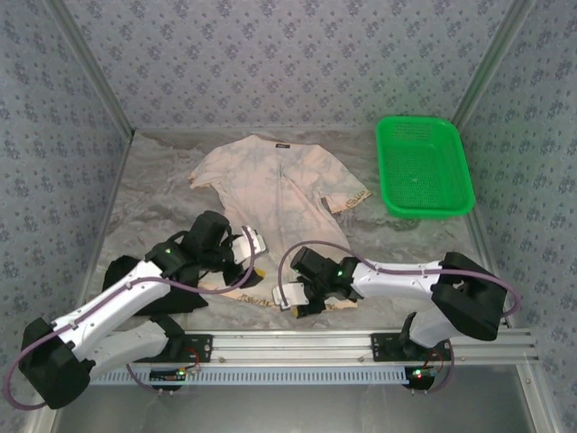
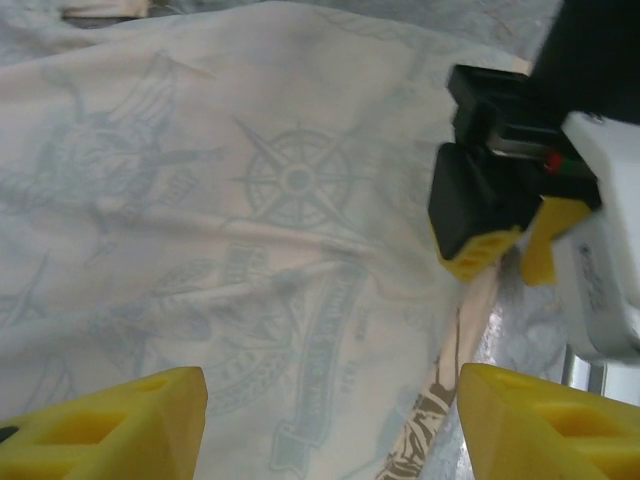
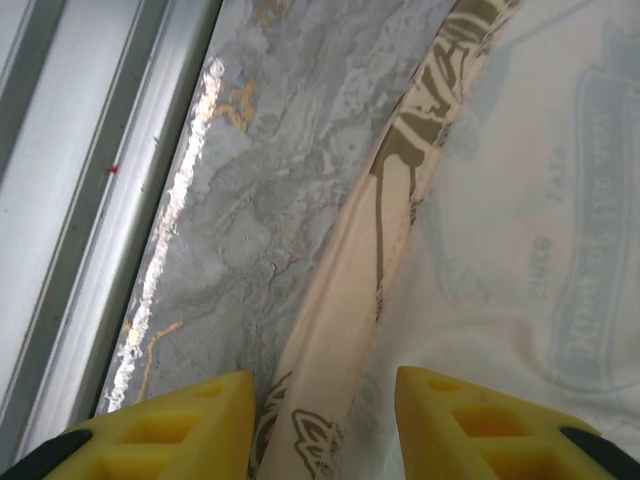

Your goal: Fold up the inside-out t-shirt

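Hovering the left gripper [image 2: 330,392] partly open, empty, over the thin, pale inside-out t-shirt [image 1: 279,185] spread flat mid-way on the glossy grey marble-look table [image 1: 153,194], right gripper [image 3: 325,400] half-open astride its printed hem [image 3: 340,270], floral-papered walls [image 1: 270,54] around.

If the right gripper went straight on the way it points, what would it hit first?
Probably the turned-up hem of the t-shirt, lying directly ahead between the open fingers of the right gripper, though depth is unclear.

The t-shirt [image 1: 270,185] is thin matt cloth, softly creased, its print faint on the pale reverse. The table [image 1: 153,194] has a glossy marbled surface. The basket [image 1: 431,211] is shiny perforated green plastic, and the rail [image 1: 361,347] along the table's near edge is brushed metal.
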Controlling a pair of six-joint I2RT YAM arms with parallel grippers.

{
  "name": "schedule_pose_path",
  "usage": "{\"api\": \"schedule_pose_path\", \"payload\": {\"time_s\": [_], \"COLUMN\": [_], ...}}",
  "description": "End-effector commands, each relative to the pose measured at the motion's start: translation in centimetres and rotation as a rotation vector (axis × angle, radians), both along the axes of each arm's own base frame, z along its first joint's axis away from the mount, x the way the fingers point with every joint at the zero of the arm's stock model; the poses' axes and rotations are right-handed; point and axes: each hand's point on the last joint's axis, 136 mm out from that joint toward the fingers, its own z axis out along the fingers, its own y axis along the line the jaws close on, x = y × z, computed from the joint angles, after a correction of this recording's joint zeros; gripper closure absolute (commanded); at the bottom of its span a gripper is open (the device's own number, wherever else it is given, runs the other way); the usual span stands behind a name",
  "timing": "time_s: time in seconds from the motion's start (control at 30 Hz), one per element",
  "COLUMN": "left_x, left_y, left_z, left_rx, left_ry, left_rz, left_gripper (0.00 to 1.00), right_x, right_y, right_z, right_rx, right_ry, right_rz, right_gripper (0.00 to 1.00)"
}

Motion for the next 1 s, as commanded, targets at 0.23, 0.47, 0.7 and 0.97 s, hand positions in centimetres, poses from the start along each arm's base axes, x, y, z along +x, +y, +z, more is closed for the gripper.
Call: {"api": "schedule_pose_path", "payload": {"time_s": [0.23, 0.47, 0.7, 0.97], "left_x": [-6.1, -7.1, -7.0, -3.8], "left_y": [2.6, 1.5, -1.8, -4.5], "left_z": [-3.9, -3.4, -4.1, -6.8], "left_rx": [0.263, 0.203, 0.144, 0.082], "left_ry": [0.113, 0.024, -0.117, -0.288], "left_rz": [-0.268, -0.358, -0.433, -0.416], "left_gripper": [0.36, 0.36, 0.4, 0.44], "right_x": [0.3, 0.9, 1.4, 2.2], "right_y": [-1.3, -1.3, -2.0, -2.5], "right_z": [-2.9, -1.6, 0.7, 1.3], "right_rx": [-0.097, -0.071, -0.014, -0.006], "right_ry": [-0.084, -0.089, -0.026, -0.02], "right_rz": [0.003, -0.019, -0.087, -0.133], "right_gripper": [0.62, 1.0, 0.95, 0.96]}}
